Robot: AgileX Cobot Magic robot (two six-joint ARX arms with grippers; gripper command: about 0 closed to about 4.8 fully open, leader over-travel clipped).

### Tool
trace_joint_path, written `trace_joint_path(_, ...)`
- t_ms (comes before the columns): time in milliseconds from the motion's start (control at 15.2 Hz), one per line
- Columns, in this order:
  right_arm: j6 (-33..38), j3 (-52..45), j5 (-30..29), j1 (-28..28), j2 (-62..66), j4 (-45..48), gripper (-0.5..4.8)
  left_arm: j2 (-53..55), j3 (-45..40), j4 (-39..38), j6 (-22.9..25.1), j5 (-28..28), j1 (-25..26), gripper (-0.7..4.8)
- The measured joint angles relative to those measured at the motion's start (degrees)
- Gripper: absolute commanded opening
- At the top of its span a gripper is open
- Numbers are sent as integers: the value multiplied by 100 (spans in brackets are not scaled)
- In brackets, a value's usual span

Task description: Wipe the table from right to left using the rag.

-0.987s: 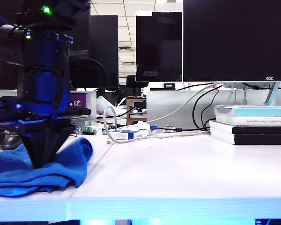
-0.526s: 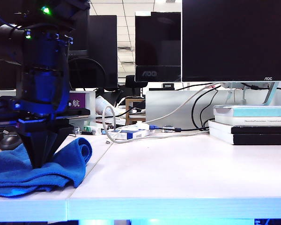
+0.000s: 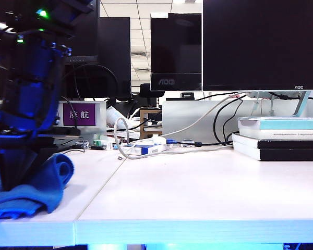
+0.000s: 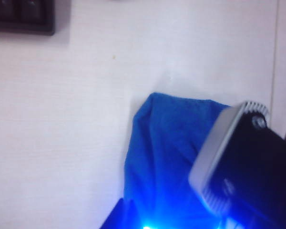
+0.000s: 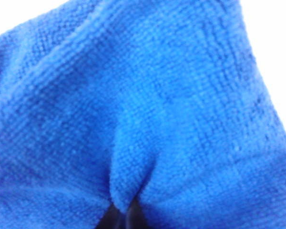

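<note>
The bright-blue rag (image 3: 48, 183) lies bunched at the far left of the white table (image 3: 198, 187), partly cut off by the picture's edge. My right gripper (image 5: 121, 213) has reached across to that side and is shut on a fold of the rag (image 5: 157, 95), which fills its wrist view. In the exterior view it is the dark wedge (image 3: 14, 177) pressed down into the cloth. My left gripper (image 4: 124, 210) hovers over the rag's (image 4: 162, 143) edge, its dark tips together with nothing between them. The right arm's grey and black wrist (image 4: 238, 162) shows beside it.
Black monitors (image 3: 261, 44) line the back of the table. Stacked books (image 3: 281, 138) sit at the right rear, with cables and small items (image 3: 146, 146) mid-rear and a purple-labelled box (image 3: 83, 113) behind the rag. A dark keyboard corner (image 4: 21, 16) lies beyond the rag.
The right arm has slid to the left, dragging the rag with it. More bare white table now shows to the rag's right, near the seam.
</note>
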Motion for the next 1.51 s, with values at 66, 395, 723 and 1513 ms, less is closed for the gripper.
trace_joint_path(66,4,0,-83,9,-2,-7,109,111,-15,11,0,-2,0,-5)
trace_joint_path(395,2,278,-118,24,61,-376,124,621,-61,127,7,245,0,-5)
trace_joint_path(723,-4,605,-160,-11,48,-588,226,922,-68,144,9,476,0,-5)
trace_joint_path(1513,-203,634,-173,-7,48,-822,225,1915,-66,142,-2,1751,-4,-5)
